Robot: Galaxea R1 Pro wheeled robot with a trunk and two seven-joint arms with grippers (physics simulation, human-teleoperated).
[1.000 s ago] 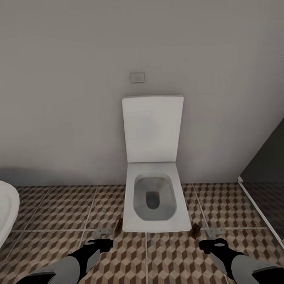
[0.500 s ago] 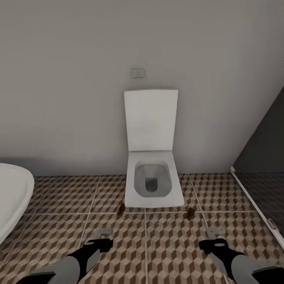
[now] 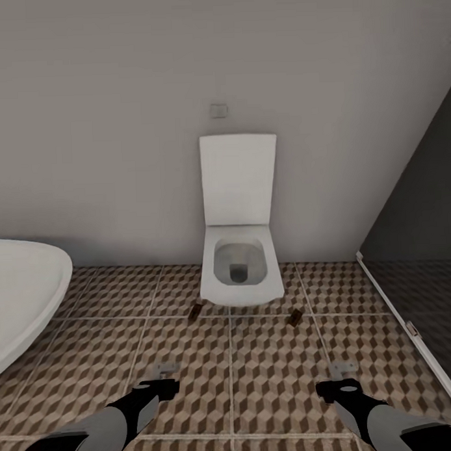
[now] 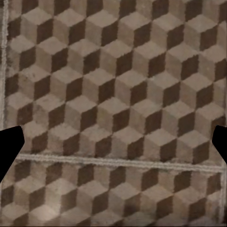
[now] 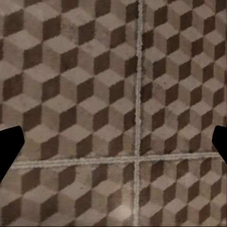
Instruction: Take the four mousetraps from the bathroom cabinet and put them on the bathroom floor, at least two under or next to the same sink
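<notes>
Two mousetraps lie on the floor [image 3: 270,373] at the toilet's [image 3: 241,277] front corners: one trap [image 3: 195,311] at about 1 o'clock from my left gripper [image 3: 167,369], the other [image 3: 294,317] at about 11 o'clock from my right gripper [image 3: 340,369], each well ahead, long axis running roughly away from me. Both grippers hang released and hold nothing, fingers spread over matte cube-printed tile with pale grout. Neither arm is clearly nearer; the traps are small flat brown boards, the toilet smooth white and square-bowled, a curved white tub [image 3: 23,297] at 9 o'clock.
</notes>
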